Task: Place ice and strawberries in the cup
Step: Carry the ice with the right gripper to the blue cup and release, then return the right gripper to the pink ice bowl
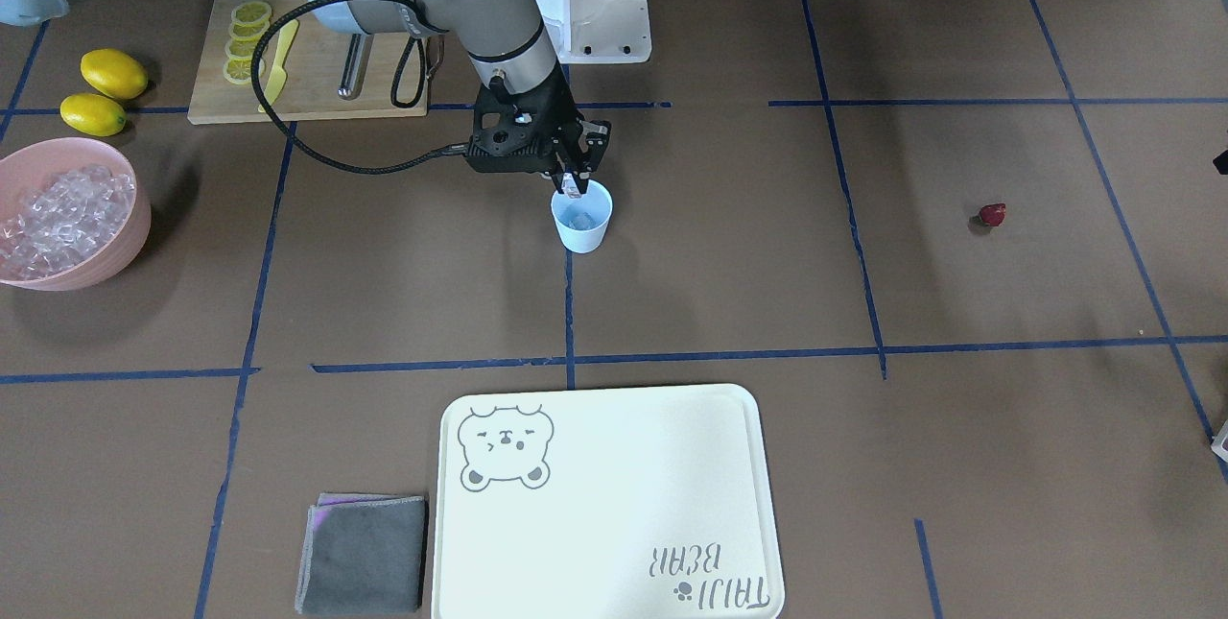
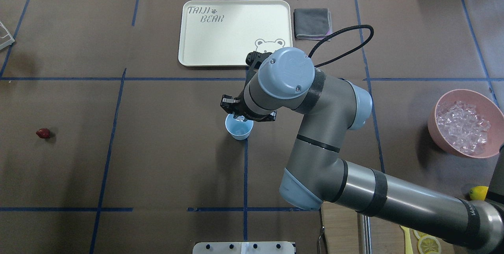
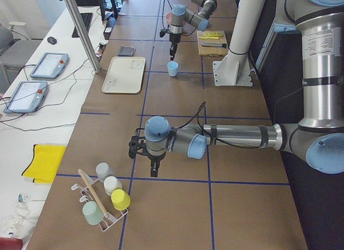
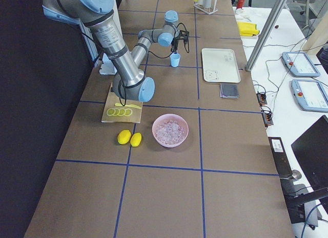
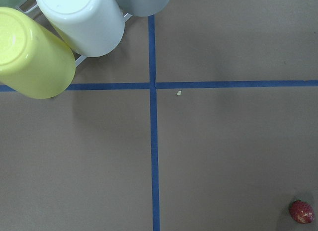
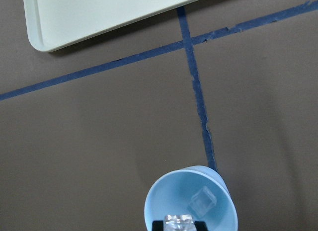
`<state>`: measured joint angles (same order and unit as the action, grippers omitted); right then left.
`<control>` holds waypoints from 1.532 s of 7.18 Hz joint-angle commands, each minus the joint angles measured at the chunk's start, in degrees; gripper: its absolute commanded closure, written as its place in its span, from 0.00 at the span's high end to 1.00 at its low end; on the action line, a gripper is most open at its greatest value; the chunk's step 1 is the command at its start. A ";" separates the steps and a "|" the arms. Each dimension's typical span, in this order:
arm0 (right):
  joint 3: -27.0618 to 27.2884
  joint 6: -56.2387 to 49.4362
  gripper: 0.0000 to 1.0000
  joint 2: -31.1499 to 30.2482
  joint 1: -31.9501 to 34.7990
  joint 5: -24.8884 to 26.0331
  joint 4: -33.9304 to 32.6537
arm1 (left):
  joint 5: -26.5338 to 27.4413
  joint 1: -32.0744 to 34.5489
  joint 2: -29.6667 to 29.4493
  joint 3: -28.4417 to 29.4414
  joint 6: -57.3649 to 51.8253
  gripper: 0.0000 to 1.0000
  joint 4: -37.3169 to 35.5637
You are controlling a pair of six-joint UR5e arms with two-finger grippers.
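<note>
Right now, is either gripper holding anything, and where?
The right gripper pinches an ice cube by its sides above the cup; the left gripper is empty, though whether it is open or closed cannot be told.

Counter point(image 1: 672, 293): matt brown paper-like sheet. Tape lines point(image 1: 568, 312): blue, edges ragged in places.
Cup point(image 1: 581, 235): smooth pale blue plastic, soft sheen.
Ice point(image 1: 62, 216): clear, glassy, bright glints.
Bowl point(image 1: 115, 259): pink, matt, looks plastic.
Tray point(image 1: 614, 504): cream, smooth, low gloss.
Cloth point(image 1: 363, 557): grey, fuzzy weave, stitched edge.
Board point(image 1: 317, 86): pale bare wood.
Strawberry point(image 5: 301, 211): dark red, pitted skin.
Right arm point(image 2: 323, 128): grey satin metal, glossy blue-grey plastic caps.
</note>
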<state>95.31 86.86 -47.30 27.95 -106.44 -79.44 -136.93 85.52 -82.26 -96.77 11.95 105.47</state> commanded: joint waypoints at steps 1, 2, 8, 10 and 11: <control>-1.62 0.32 0.42 0.63 -0.87 0.88 0.87 | 0.00 0.00 0.00 0.00 0.00 1.00 0.00; -1.62 0.24 0.64 0.55 -0.88 0.88 0.87 | 0.00 0.00 0.00 -0.08 0.00 1.00 0.09; 10.38 -5.61 0.72 -13.46 8.48 -6.80 0.17 | 0.09 0.00 0.00 -0.08 0.00 1.00 0.09; 15.15 -18.86 0.72 -24.72 18.85 -13.52 0.17 | 0.00 0.00 0.00 0.00 0.00 1.00 0.09; 16.39 -25.10 0.72 -29.73 22.64 -15.01 0.17 | 0.00 0.00 0.09 0.00 0.00 1.00 0.00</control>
<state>109.57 69.80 -70.41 45.24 -118.83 -79.28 -136.90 85.52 -82.25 -96.80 11.95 105.53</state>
